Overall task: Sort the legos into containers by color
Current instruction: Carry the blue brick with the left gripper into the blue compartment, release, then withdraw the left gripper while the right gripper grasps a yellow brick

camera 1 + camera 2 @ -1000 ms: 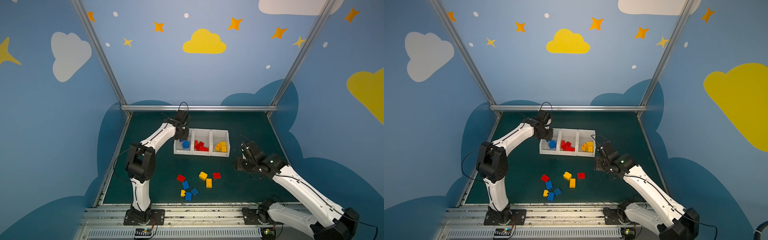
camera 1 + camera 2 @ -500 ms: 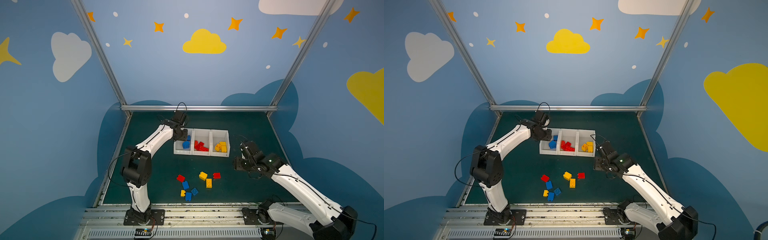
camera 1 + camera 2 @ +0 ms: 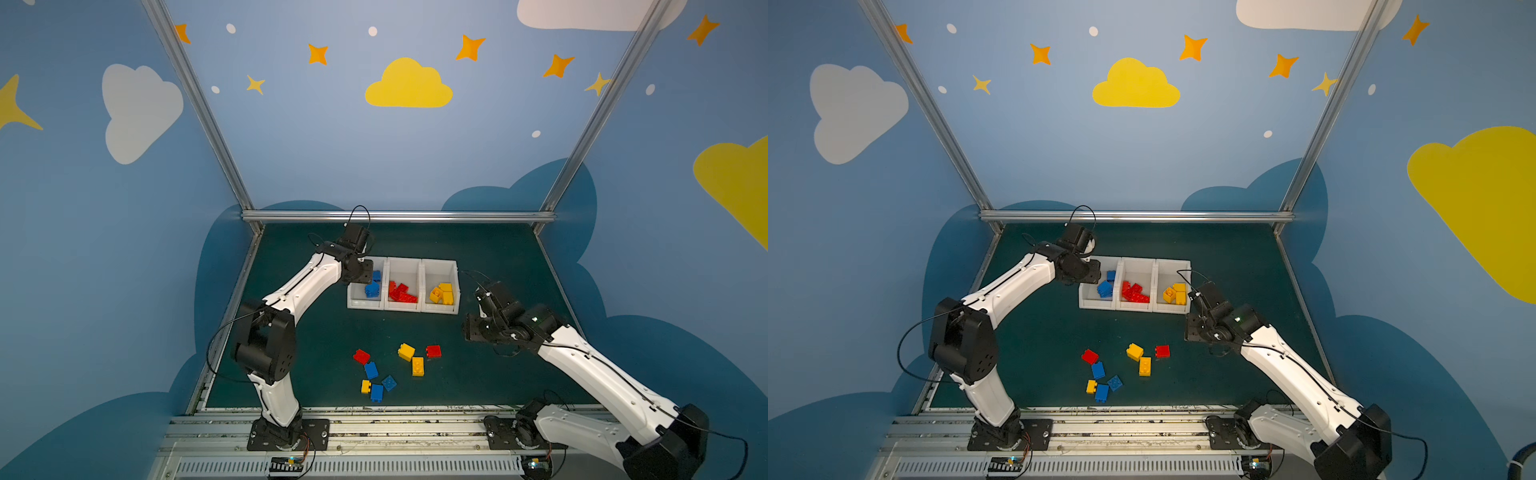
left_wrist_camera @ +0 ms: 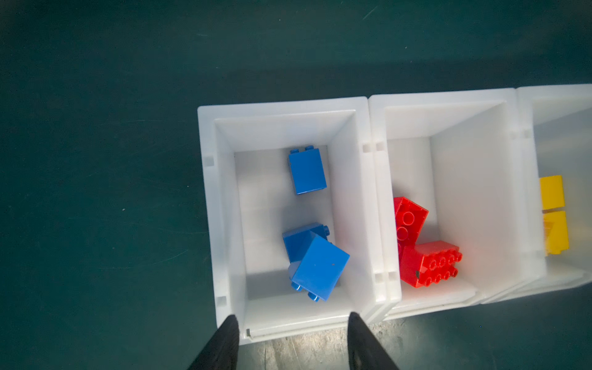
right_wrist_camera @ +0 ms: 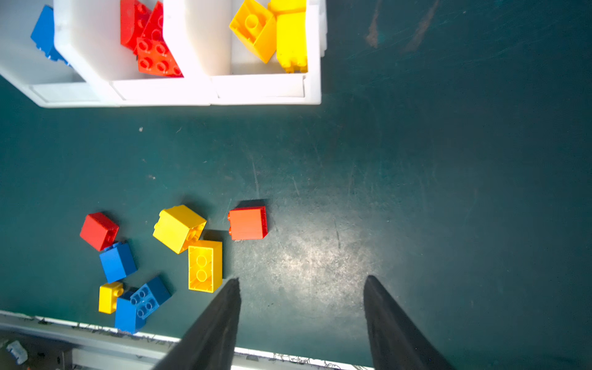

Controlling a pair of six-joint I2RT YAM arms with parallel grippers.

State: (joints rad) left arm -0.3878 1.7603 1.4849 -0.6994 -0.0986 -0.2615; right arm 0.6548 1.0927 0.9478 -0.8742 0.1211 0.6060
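Containers (image 3: 402, 306), holding blue, red, yellow legos (image 3: 402, 292)

Bright, sharp top views (edges bowed); in the right wrist view the containers (image 5: 256, 86) glare white.

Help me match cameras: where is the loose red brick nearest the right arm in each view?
Top view: red brick on mat, right of loose yellow bricks.
Top view: red brick, same place.
Left wrist: absent.
Right wrist: red brick beside the yellow bricks.
Shared landmark: white bins.
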